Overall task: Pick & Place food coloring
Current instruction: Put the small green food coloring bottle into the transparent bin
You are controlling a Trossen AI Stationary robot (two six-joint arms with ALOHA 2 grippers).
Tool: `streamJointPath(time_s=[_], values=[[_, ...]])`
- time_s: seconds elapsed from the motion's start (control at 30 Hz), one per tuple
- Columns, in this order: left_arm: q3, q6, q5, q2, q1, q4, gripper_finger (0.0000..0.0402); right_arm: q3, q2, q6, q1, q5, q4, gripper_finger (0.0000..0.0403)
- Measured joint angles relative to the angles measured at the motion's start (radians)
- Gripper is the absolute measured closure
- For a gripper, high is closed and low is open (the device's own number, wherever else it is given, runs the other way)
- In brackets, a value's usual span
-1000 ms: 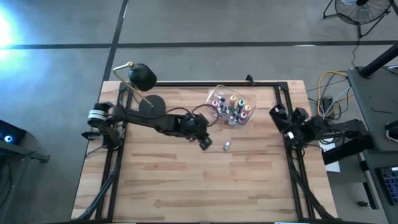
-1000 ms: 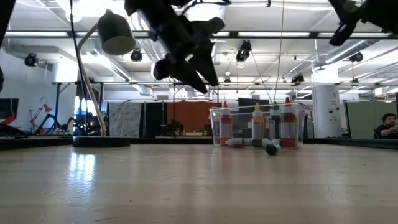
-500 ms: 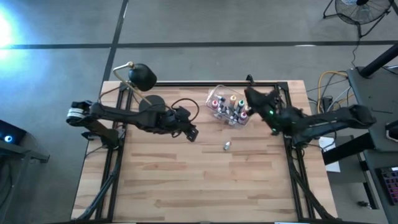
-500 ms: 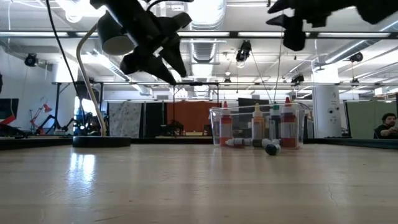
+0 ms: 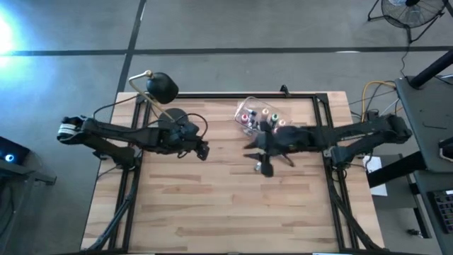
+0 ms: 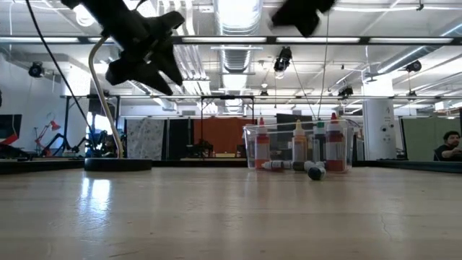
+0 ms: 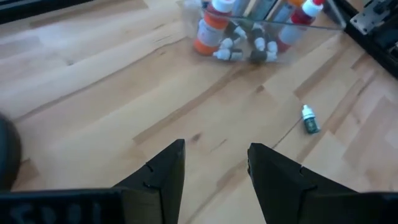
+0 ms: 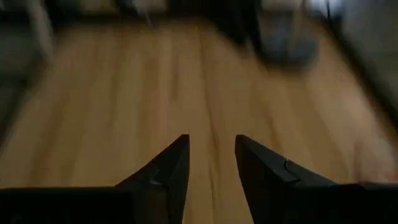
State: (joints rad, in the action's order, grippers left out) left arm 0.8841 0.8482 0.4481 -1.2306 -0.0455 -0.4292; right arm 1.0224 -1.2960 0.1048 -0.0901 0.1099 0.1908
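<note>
Nearest, the bare planks of the wooden table (image 5: 212,212) fill the front half. Farther in, the right gripper (image 5: 265,167) hangs above the boards just in front of the clear tub (image 5: 243,106), its arm reaching in from the right edge; in its own wrist view the two dark fingers (image 8: 168,171) stand parted with only wood between them, gripping nothing. A loose food coloring bottle (image 7: 309,120) (green-bodied, white-capped) lies on its side on the table a little in front of the tub; from above the right gripper covers that spot. Level with it on the left, the left gripper (image 5: 202,151) hovers over the boards, well apart from the tub, fingers (image 7: 163,171) likewise parted and empty. Beyond, the tub holds the other food coloring bottles (image 6: 297,148), several upright with red, orange and pale caps, a few small ones lying along its near wall. At the far left corner stands a black desk lamp (image 5: 161,88).
</note>
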Motion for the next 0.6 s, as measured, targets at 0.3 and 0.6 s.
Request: streamJointPath(time_s=[0.3,0.6], values=[[-0.153,0.023,0.059,0.145,0.002,0.002,0.0252,0.354,-0.151,0.079,0.010,0.017,0.872,0.0280],[-0.236,0.048,0.051,0.244,0.002,0.009,0.0252,0.474,-0.324,-0.173,-0.008,0.008,0.950,0.0280]])
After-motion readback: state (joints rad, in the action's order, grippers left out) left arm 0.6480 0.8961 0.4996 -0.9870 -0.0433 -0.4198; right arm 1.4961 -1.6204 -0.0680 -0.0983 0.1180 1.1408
